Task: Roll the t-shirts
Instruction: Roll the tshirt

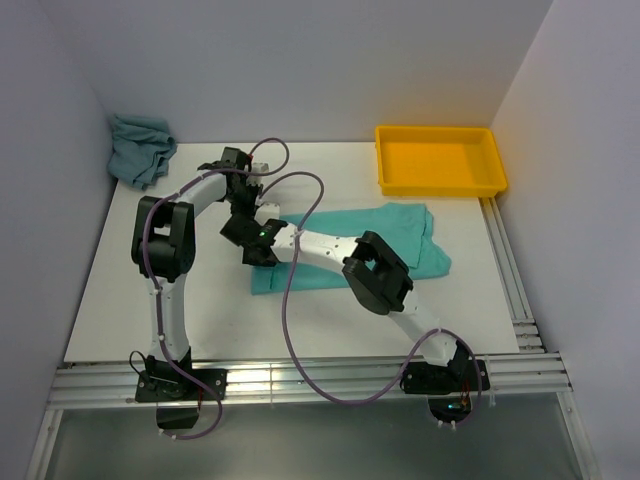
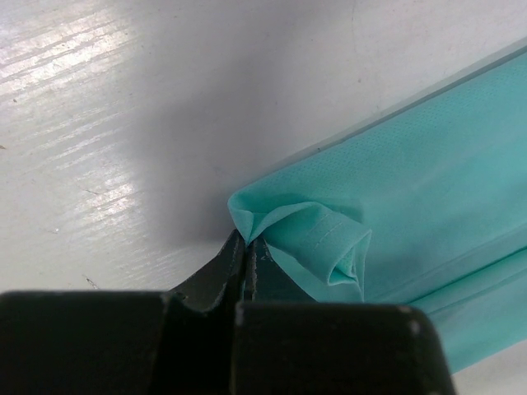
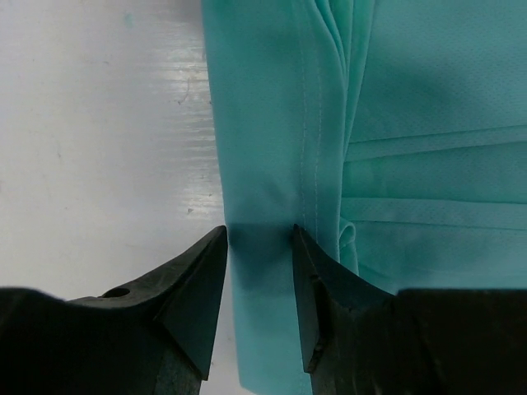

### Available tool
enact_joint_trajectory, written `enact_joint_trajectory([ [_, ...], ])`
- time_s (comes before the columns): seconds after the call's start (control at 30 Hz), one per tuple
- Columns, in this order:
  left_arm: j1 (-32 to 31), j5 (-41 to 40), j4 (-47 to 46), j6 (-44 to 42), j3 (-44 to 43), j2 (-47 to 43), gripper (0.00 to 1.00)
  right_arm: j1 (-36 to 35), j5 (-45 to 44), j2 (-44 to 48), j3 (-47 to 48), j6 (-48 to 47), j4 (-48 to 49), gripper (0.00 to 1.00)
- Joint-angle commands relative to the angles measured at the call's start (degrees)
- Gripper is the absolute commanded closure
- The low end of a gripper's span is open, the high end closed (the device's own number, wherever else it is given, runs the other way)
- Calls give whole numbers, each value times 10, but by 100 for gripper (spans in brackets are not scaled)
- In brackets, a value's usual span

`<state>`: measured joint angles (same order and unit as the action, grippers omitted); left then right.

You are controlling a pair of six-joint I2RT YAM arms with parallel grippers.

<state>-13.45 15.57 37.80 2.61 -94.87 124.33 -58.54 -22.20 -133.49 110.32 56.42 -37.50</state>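
Note:
A bright mint-turquoise t-shirt (image 1: 385, 232) lies folded into a long strip across the middle of the table. At its left end both grippers meet. My left gripper (image 2: 245, 237) is shut on the shirt's corner, and a small curl of rolled fabric (image 2: 333, 247) sits just beside it. My right gripper (image 3: 259, 234) stands open astride the hemmed edge of the shirt (image 3: 263, 123), fabric lying flat between its fingers. From above, the left gripper (image 1: 243, 218) is just behind the right gripper (image 1: 262, 258). A duller grey-teal t-shirt (image 1: 140, 148) lies crumpled at the back left.
A yellow plastic tray (image 1: 495, 170) stands at the back right corner. White walls close in the table on the left, back and right. Metal rails (image 1: 300, 385) run along the near edge by the arm bases.

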Motion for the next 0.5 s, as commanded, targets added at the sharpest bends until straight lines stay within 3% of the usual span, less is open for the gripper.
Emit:
enact_joint_trajectory([
  [0.0, -2, -25, 27, -4, -10, -15, 100, -10, -43, -5, 38, -9, -30, 54],
  [0.33, -5, -27, 36, -3, -20, -14, 100, -22, -50, -32, 72, -11, -66, 48],
  [0.47, -9, -30, 36, -3, -20, -13, 100, -29, -68, -67, 121, -7, -129, 47],
])
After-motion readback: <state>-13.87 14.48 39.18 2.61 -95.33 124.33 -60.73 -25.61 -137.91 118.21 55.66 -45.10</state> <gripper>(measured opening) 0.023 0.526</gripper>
